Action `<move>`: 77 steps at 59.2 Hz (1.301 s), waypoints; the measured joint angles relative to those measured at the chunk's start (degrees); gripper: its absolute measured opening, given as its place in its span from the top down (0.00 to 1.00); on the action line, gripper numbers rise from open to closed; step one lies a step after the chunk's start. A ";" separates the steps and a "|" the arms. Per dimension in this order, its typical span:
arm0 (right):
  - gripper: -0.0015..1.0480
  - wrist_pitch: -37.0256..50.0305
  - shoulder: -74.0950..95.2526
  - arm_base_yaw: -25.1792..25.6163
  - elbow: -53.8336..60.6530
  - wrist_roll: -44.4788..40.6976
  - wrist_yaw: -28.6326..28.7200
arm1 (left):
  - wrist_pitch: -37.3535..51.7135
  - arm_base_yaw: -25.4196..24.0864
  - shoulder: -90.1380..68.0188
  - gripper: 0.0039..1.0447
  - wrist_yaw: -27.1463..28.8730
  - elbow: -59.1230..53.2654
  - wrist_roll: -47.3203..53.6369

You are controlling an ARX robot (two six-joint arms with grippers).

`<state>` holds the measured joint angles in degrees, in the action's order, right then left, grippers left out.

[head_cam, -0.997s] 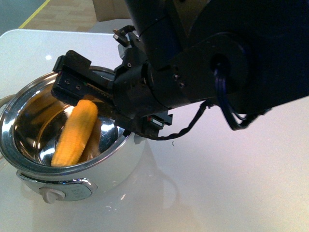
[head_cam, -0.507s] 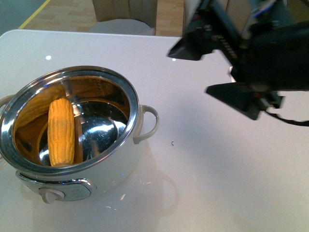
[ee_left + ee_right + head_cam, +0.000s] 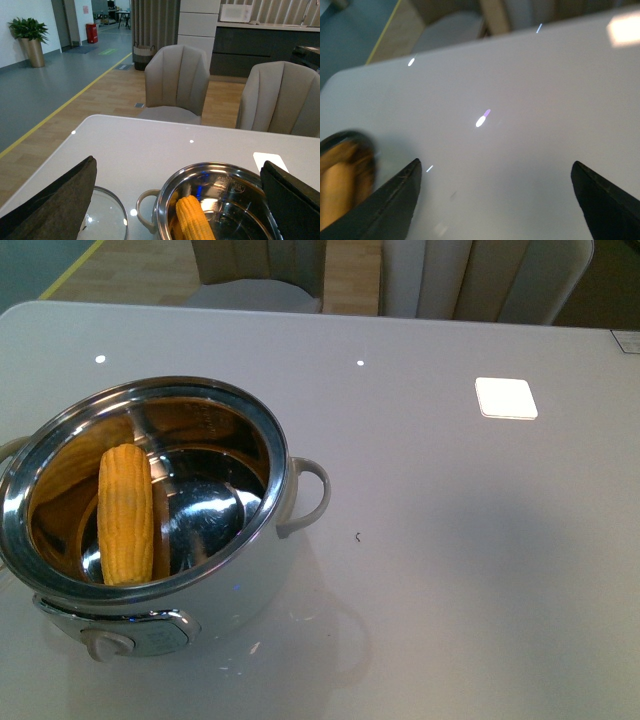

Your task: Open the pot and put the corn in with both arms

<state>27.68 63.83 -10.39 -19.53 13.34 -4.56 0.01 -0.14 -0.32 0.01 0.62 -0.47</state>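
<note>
White glossy surface (image 3: 470, 570) carries the pot (image 3: 150, 540) at its front left, lid off. Inside, the corn (image 3: 125, 515) lies against the polished steel left wall, tapered end toward the control knob (image 3: 105, 643). A clear glass lid (image 3: 105, 215) rests on the surface just beside the pot's cream loop handle (image 3: 145, 207). To the right of the pot the surface is bare up to its far edge, where padded chairs (image 3: 177, 80) stand. Left claw (image 3: 177, 200) is spread wide, grasping nothing, on the near side of the pot. Right claw (image 3: 497, 200) is likewise released over bare surface.

Mirror-shiny steel pot (image 3: 245, 420), glossy table (image 3: 470, 570)
</note>
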 joint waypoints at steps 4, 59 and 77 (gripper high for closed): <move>0.37 15.43 -1.62 1.03 6.40 -7.02 -4.24 | 0.00 0.00 0.00 0.06 0.02 0.00 0.00; 0.98 -3.23 -39.30 10.21 18.56 -13.00 4.55 | 0.00 0.00 0.00 0.06 0.02 0.00 0.00; 0.98 -11.10 -47.32 10.21 18.56 -13.00 4.55 | 0.00 0.00 0.00 0.06 0.02 0.00 0.00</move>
<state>16.58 16.51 -0.19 -0.97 0.34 -0.01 0.01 -0.14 -0.32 0.03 0.62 -0.47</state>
